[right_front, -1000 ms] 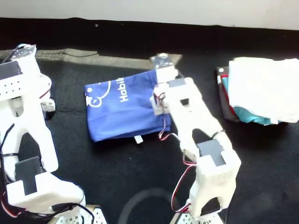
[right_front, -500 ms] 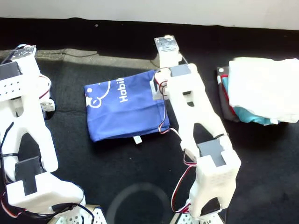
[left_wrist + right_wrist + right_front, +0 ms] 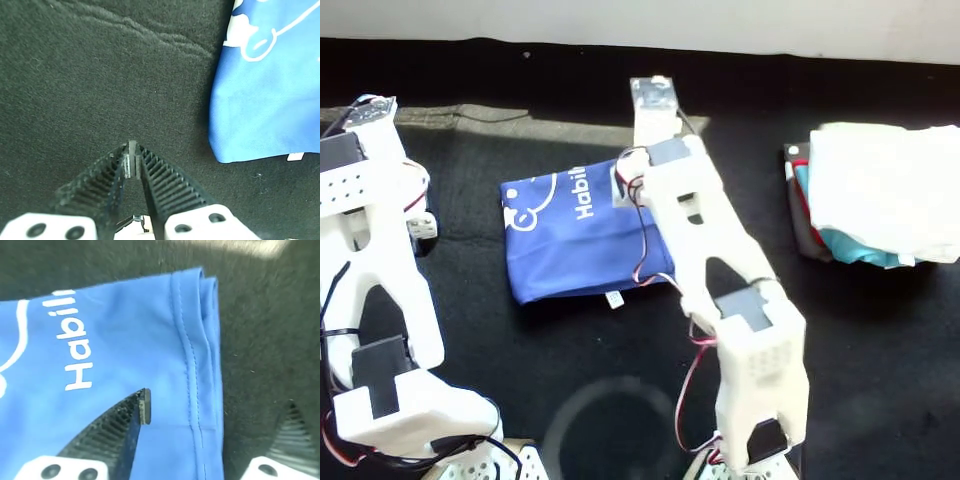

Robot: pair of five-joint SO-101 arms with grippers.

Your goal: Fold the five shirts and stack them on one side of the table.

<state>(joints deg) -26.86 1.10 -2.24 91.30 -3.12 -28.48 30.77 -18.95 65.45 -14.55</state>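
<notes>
Over blue shirt (image 3: 570,240) hem, right gripper (image 3: 218,407) spread wide — left gripper (image 3: 131,159) clenched above surface (image 3: 75,75), shirt's 9 o'clock; stack (image 3: 880,190) at 3 o'clock.

1. The blue shirt (image 3: 575,235) is thin cloth, smooth with a faint sheen. It has rows of stitching along its hem and flat white print on its face.
2. The table cover (image 3: 880,340) is black cloth, matt and slightly fuzzy, with shallow creases.
3. The 2 arms, left arm (image 3: 380,270) and right arm (image 3: 710,250), have white plastic shells with a smooth, matt finish.
4. The left gripper (image 3: 131,160) and right gripper (image 3: 218,407) have dull black plastic fingers with ribbed, toothed inner faces.
5. The stack of shirts (image 3: 885,190) is soft matt cloth, white over teal.
</notes>
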